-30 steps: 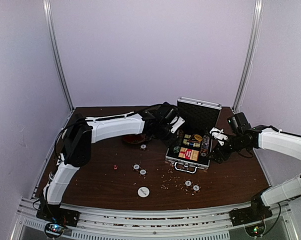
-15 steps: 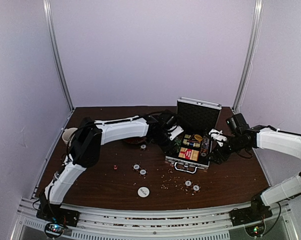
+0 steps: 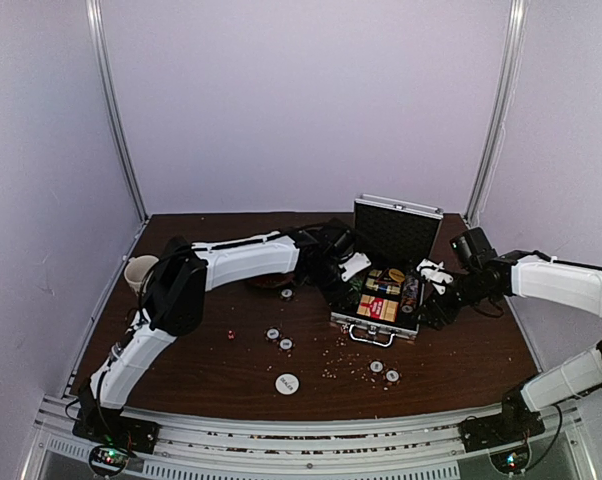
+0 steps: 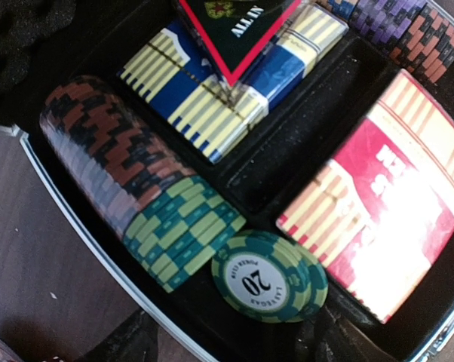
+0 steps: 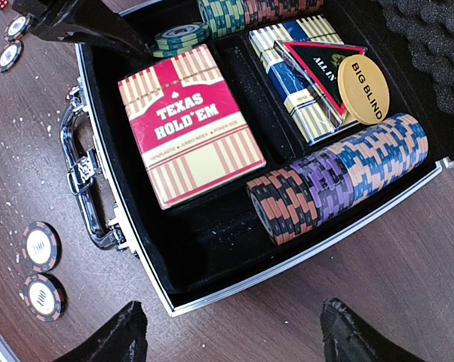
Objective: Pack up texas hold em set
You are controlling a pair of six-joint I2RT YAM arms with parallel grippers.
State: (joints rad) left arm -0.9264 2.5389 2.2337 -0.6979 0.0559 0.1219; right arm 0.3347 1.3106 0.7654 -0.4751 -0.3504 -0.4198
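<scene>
The open case [image 3: 396,232] sits on the table. A green chip [image 4: 268,279] lies flat inside it, just ahead of the left gripper [image 4: 234,343], whose jaws are spread. The right gripper [image 5: 234,335], jaws spread and empty, stays facing the case's side. The left arm [image 3: 243,258] has shifted toward the case, uncovering a cup [image 3: 140,271].

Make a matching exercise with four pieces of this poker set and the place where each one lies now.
Things:
1. red card box
2. Big Blind disc
3. white disc
4. green 20 chip

Places:
A. on the table, outside and in front of the case
B. on top of the blue card box
C. flat beside the green end of a chip row, inside the case
D. in the big compartment nearest the handle

Pairs: 1-D; 2-B; 3-A; 4-C
</scene>
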